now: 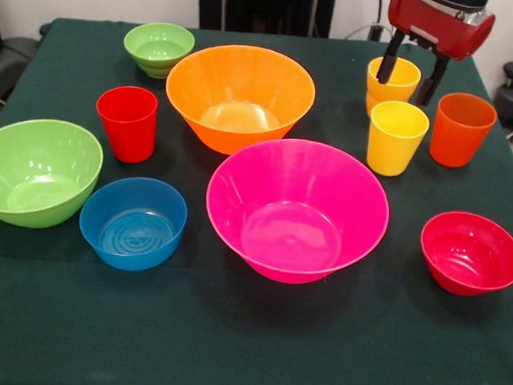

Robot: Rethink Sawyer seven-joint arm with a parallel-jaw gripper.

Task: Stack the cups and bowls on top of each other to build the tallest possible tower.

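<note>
The jaws of the red and black gripper [413,76] stand open and hold nothing. The two dark fingers [390,61] hang on either side of the far yellow tapered plastic cup's right wall, the left finger over or inside the mouth and the right one outside, above or level with its rim; contact cannot be confirmed. This straddling position suits a side grasp on the cup wall.

Just in front of the jaws stands the second yellow plastic cup [397,136], and beside that, toward the picture's right, the orange plastic cup [461,127]. The three cups stand upright and close together, so clearance for the fingers is limited.

Farther from the jaws, across the dark green tabletop [245,350], the large orange plastic bowl [239,97] and the large pink plastic bowl [297,209] sit mouth up and apart. No tower exists yet: every item rests singly.

Farthest from the jaws stand the red plastic cup [127,122], the small green plastic bowl [158,48], the medium-large green plastic bowl [36,171] and the small blue plastic bowl [133,222]. The small red plastic bowl [471,252] lies nearer the camera, below the cup group.

Judgement: the task is at its first pick.
</note>
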